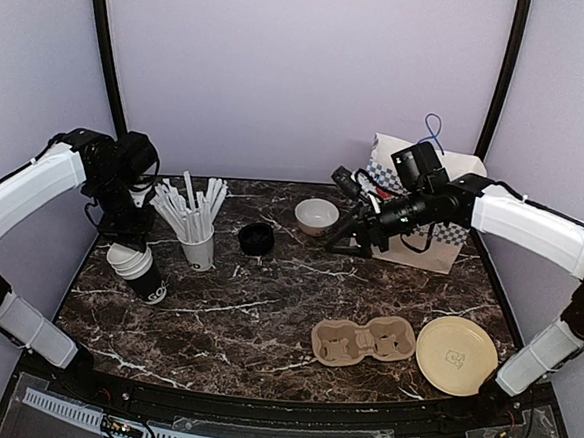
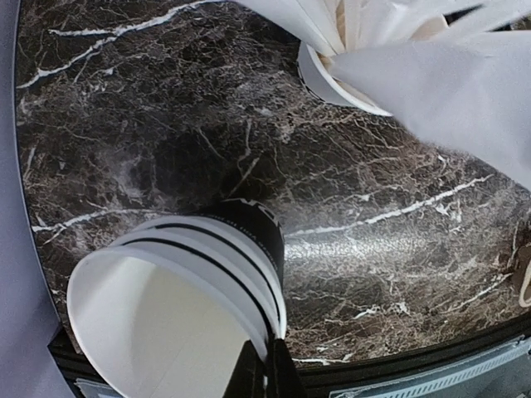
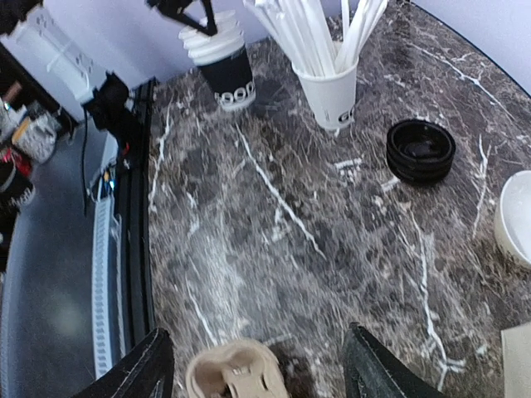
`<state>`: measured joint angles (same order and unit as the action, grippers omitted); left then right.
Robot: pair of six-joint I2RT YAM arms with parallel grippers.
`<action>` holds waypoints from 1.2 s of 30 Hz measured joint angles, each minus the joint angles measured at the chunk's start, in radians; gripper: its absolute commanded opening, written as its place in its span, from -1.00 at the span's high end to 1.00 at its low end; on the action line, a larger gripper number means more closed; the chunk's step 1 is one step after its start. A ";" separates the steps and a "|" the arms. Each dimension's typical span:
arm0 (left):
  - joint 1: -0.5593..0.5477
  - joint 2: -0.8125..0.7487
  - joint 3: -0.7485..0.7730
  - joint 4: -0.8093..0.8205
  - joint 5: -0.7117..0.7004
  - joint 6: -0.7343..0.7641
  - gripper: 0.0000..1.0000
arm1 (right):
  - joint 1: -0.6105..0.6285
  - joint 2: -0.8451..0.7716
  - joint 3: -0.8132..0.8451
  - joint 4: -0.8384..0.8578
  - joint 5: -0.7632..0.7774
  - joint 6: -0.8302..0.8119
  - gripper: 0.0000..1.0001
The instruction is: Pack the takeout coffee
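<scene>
Nested black paper cups (image 1: 140,269) fill my left wrist view, standing at the left end of the marble worktop (image 1: 266,307). My left end effector (image 2: 264,366) looks pinched on the rim of the top cup (image 2: 158,332), one finger inside and one outside. I judge the cups light and thin-walled, easily crushed, and apt to drag the one below along, so a gentle hold at the stiffer rolled rim suits them. Just to the right stands a white cup of sticks (image 1: 199,249), then a short pile of black lids (image 1: 256,239), glossy and probably slippery, best taken across the edge. A white bowl (image 1: 316,216) sits farther back. My right end effector (image 3: 261,369) hangs spread wide and empty in front of the checked paper bag (image 1: 441,244). A cardboard carrier (image 1: 364,342) and a tan disc (image 1: 456,354) lie at near right.
</scene>
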<state>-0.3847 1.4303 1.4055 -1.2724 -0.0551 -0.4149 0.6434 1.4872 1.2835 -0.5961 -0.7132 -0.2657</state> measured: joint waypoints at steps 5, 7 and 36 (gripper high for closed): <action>-0.024 -0.101 -0.069 0.034 0.129 -0.008 1.00 | 0.086 0.147 0.058 0.238 -0.037 0.303 -0.37; -0.050 -0.127 -0.077 0.051 0.181 -0.016 1.00 | 0.129 0.207 0.082 0.277 -0.033 0.365 -0.52; -0.215 -0.206 -0.099 0.257 0.552 -0.048 1.00 | 0.436 0.466 0.412 0.226 0.136 0.217 -0.92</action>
<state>-0.5995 1.2247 1.3064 -1.0157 0.4973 -0.4629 1.0790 1.9533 1.6958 -0.3702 -0.5774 -0.0486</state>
